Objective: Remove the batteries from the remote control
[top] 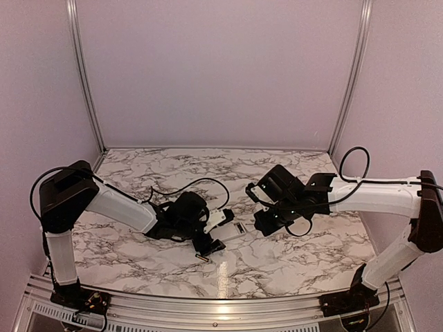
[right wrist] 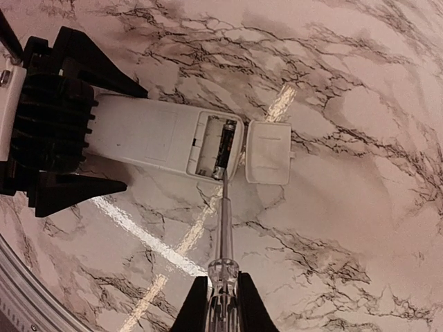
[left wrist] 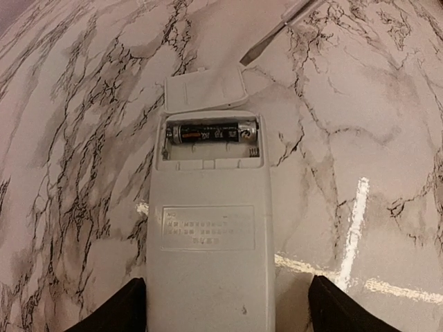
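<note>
We log the loose battery (top: 201,258) out, toward the tabletop's (top: 297,266) near edge. The dark battery (left wrist: 211,131) sits in the opened remote (left wrist: 208,235), so we judge the job half done. Left gripper (left wrist: 225,308) straddles the remote, released; right gripper (right wrist: 223,297) clenches the screwdriver (right wrist: 225,228).

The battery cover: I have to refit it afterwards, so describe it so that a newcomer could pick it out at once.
On the marble table lies the white remote control, back up, with its battery bay open. The battery cover is the small flat white plate lying just beyond that open end. Unlike the slim screwdriver nearby, it is squarish, and it is far smaller than the remote.
</note>
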